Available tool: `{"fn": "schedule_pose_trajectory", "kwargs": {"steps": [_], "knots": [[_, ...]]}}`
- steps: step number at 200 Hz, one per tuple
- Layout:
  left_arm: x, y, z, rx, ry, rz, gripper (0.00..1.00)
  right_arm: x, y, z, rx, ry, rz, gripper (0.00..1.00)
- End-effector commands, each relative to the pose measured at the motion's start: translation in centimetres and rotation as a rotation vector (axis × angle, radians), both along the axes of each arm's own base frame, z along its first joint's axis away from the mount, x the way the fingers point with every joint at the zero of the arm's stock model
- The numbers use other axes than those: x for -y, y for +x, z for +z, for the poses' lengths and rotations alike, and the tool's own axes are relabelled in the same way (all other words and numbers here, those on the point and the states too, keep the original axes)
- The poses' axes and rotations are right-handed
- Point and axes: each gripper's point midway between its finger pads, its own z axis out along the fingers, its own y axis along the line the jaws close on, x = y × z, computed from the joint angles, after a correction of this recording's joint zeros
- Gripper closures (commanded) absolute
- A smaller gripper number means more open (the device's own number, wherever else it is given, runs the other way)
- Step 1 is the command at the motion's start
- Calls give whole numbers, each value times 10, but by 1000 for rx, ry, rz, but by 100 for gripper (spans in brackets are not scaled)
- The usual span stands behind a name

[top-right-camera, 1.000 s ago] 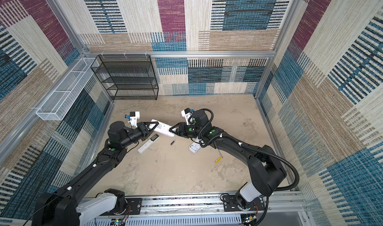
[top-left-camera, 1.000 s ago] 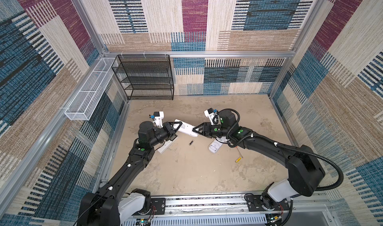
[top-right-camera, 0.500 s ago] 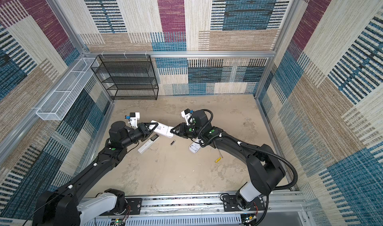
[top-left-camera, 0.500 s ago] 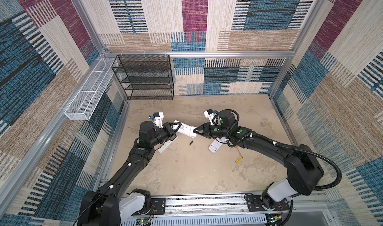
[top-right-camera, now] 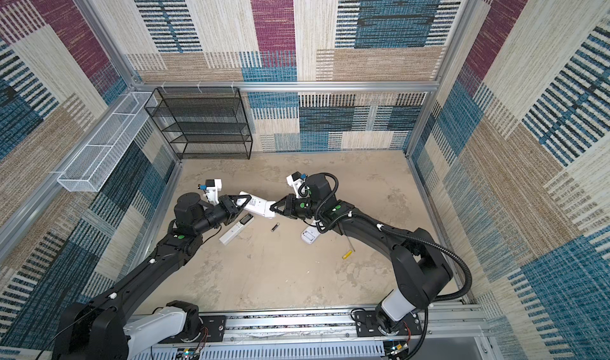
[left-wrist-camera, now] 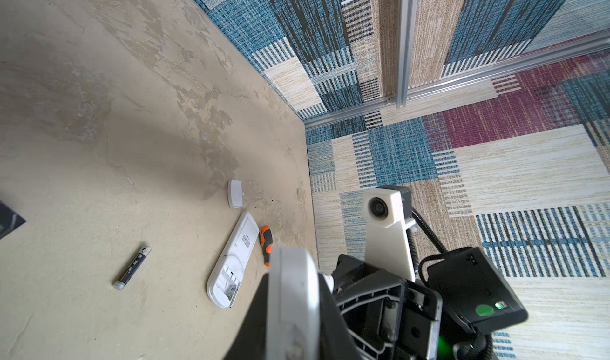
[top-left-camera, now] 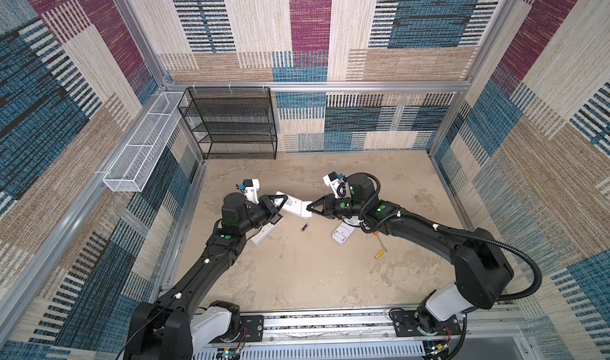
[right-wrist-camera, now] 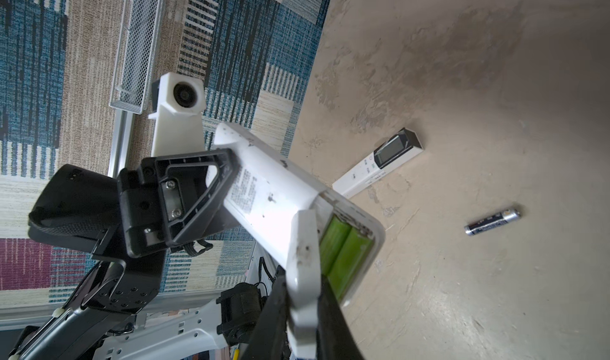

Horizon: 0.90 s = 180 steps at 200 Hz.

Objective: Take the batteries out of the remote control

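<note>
Batteries sit exposed in the remote; left jaws clamp it, right jaws pinch its cover: draw that clear steadily.

Patchwork woven walls, mottled beige tabletop; beyond the left tool, black mesh shelf rack, white wire basket.
</note>
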Motion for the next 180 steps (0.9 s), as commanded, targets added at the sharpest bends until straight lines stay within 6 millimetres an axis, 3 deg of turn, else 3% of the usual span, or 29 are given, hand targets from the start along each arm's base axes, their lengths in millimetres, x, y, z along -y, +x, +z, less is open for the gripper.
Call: {"fn": "schedule_pose_trajectory", "kwargs": {"steps": [1, 70, 134, 163, 180], "knots": [[10, -5, 25, 86, -53, -65, 100, -6, -6, 0, -45, 24, 40, 93], [9, -5, 14, 64, -54, -56, 100, -4, -2, 16, -17, 58, 32, 100], [13, 2, 2, 35, -68, -68, 100, 3, 5, 26, 7, 63, 21, 100], [14, 3, -14, -20, -60, -73, 100, 7, 14, 38, 99, 33, 30, 100], [15, 2, -25, -58, -55, -82, 100, 13, 25, 35, 156, -64, 4, 100]]}}
